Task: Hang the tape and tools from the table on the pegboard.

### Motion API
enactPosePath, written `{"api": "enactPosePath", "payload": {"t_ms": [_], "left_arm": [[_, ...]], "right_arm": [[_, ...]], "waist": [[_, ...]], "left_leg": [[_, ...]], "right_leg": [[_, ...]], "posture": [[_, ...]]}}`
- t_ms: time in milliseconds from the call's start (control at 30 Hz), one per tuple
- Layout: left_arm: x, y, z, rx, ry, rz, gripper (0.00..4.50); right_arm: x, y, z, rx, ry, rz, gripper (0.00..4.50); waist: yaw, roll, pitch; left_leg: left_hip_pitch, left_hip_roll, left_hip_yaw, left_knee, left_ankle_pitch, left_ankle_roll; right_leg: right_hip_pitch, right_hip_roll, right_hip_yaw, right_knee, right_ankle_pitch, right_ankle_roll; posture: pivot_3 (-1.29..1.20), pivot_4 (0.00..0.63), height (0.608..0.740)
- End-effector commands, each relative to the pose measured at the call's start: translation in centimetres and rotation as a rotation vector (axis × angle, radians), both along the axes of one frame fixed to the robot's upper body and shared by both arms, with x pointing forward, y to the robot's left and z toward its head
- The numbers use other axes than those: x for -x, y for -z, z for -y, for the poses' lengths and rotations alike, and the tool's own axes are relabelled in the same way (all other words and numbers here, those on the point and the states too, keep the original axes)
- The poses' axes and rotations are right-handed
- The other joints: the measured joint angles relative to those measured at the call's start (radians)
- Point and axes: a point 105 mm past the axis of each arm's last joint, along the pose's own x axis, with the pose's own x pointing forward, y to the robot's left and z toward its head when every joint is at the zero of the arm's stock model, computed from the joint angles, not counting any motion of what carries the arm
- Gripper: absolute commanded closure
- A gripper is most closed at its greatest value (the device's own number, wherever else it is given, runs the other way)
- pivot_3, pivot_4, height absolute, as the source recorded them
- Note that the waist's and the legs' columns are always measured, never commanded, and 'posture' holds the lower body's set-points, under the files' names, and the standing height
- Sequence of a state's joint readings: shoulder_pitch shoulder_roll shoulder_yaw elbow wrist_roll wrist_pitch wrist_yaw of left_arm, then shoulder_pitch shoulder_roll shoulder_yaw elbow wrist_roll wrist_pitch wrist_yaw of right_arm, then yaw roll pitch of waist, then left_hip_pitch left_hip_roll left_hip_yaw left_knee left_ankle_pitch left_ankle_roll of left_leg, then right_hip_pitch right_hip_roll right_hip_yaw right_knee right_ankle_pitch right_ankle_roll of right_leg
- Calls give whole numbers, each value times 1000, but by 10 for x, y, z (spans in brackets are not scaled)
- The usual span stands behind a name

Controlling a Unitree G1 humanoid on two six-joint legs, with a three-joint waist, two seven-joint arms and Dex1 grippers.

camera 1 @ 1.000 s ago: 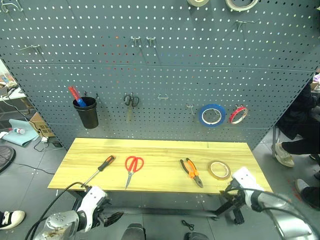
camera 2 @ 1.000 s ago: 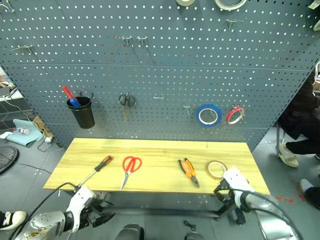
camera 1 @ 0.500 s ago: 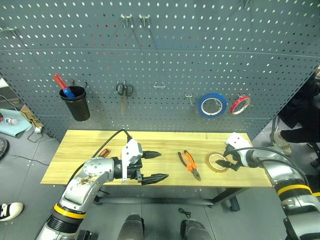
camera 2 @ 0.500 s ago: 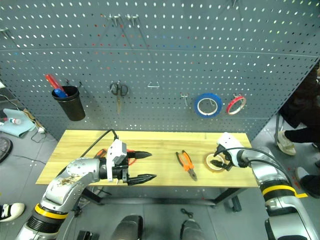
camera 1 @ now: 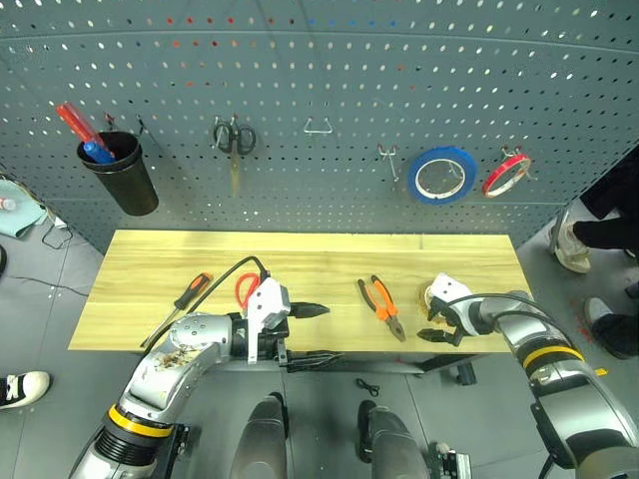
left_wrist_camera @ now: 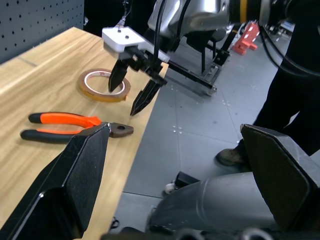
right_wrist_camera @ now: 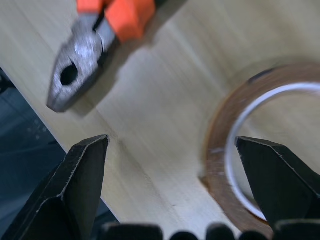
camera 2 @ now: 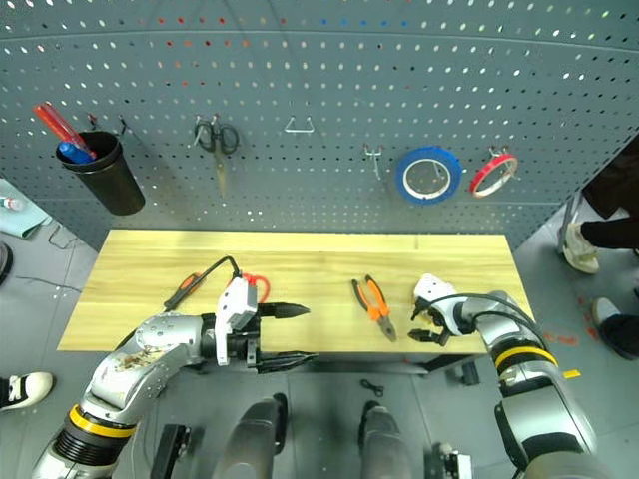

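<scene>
On the table lie a screwdriver, red-handled scissors, orange-and-black pliers and, near the right front edge, the tan tape. My right gripper is open and tilted down over the tape. In the left wrist view one of its fingers stands over the ring and the other outside it by the table edge. The right wrist view shows the tape and the pliers' head. My left gripper hangs open at the front edge, pointing right, in front of the scissors. The pegboard rises behind.
On the pegboard hang a black cup with red and blue sticks, small black scissors, a blue roll, a red roll and bare hooks. A person's legs are at the table's right end.
The view has tilted down. My left gripper rose from below the table edge to its front, and my right gripper came down from the right front corner and forward over the tape. Both stayed open.
</scene>
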State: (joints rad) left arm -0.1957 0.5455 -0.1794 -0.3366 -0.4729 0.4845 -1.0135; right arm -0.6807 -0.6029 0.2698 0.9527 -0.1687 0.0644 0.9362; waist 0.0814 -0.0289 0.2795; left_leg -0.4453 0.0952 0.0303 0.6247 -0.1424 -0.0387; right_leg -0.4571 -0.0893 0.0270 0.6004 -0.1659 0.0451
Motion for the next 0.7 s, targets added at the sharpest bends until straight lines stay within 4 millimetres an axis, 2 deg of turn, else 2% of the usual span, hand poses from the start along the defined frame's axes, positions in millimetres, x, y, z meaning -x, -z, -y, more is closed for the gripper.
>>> {"api": "enactPosePath", "payload": {"t_ms": [33, 333, 467, 700], "left_arm": [[4, -9, 0, 12, 4, 16, 55], [8, -14, 5, 23, 11, 15, 55], [4, -17, 8, 33, 12, 37, 0], [5, -20, 10, 46, 12, 44, 0]], "right_arm": [[-8, -9, 5, 14, 10, 42, 0], [-12, -7, 12, 5, 75, 31, 0], [-13, -7, 13, 2, 86, 33, 1160], [-13, -3, 13, -20, 113, 55, 3603]], "waist": [[-5, 0, 13], [-21, -10, 41], [-21, -10, 43], [-23, -11, 43]], "left_leg": [[0, -1, 0, 1, 0, 0], [-1, -11, -1, 2, 0, 0], [-1, -11, -2, 1, 0, 0], [-1, -11, -3, 1, 0, 0]], "right_leg": [[0, 0, 1, 0, 0, 0], [0, -1, 16, 6, -5, 8], [0, -1, 16, 7, -6, 8], [0, -1, 16, 7, -6, 8]], "posture": [[182, 370, 740], [181, 385, 740], [182, 375, 740], [180, 341, 740]]}}
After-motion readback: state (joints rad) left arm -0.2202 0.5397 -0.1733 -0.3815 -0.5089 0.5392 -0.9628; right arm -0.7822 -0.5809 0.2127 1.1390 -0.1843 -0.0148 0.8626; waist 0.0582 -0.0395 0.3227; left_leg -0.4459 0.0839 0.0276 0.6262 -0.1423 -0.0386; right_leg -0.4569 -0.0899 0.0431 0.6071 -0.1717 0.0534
